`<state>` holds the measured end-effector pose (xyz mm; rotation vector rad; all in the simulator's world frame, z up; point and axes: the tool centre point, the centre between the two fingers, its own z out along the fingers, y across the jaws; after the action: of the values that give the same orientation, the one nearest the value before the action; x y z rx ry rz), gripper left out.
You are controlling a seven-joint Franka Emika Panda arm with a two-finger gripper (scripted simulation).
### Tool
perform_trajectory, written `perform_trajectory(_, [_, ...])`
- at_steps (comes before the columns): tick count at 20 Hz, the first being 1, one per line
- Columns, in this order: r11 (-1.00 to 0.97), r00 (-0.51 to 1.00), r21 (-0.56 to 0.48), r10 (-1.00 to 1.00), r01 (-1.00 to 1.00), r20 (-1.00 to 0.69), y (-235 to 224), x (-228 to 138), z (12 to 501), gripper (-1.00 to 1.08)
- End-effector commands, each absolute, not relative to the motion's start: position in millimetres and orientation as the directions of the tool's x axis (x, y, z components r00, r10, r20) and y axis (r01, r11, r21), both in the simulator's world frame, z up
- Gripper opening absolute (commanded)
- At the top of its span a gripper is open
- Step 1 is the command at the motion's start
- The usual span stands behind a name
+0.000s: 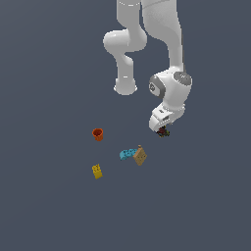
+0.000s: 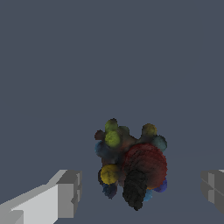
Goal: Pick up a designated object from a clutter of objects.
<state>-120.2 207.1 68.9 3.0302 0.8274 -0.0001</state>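
The designated object is a small lumpy thing, black and dark red with blue and yellow-olive bumps, lying on the grey floor. In the wrist view it sits between my two grey fingertips, which stand wide apart with gaps on both sides. My gripper is open and touches nothing. In the exterior view the gripper is low over the object, which is mostly hidden under the hand.
In the exterior view an orange cup, a curved light-blue piece, a tan box and a yellow block lie to the exterior view's left of the gripper. The arm's base stands behind.
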Motion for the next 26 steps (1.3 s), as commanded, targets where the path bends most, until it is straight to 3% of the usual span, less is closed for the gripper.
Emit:
perform_trajectory(1, [-0.861, 0.861, 0.000, 0.509, 0.509, -0.001, 207.1, -120.9, 59.2, 1.00])
perform_trajectory(11, [-0.860, 0.860, 0.000, 0.510, 0.510, 0.000, 207.4, -121.5, 33.9, 1.00])
perform_trajectory(12, [-0.860, 0.860, 0.000, 0.510, 0.510, 0.000, 207.4, -121.5, 33.9, -1.00])
perform_trajectory(26, [-0.860, 0.860, 0.001, 0.510, 0.510, 0.000, 204.3, -120.9, 37.8, -1.00])
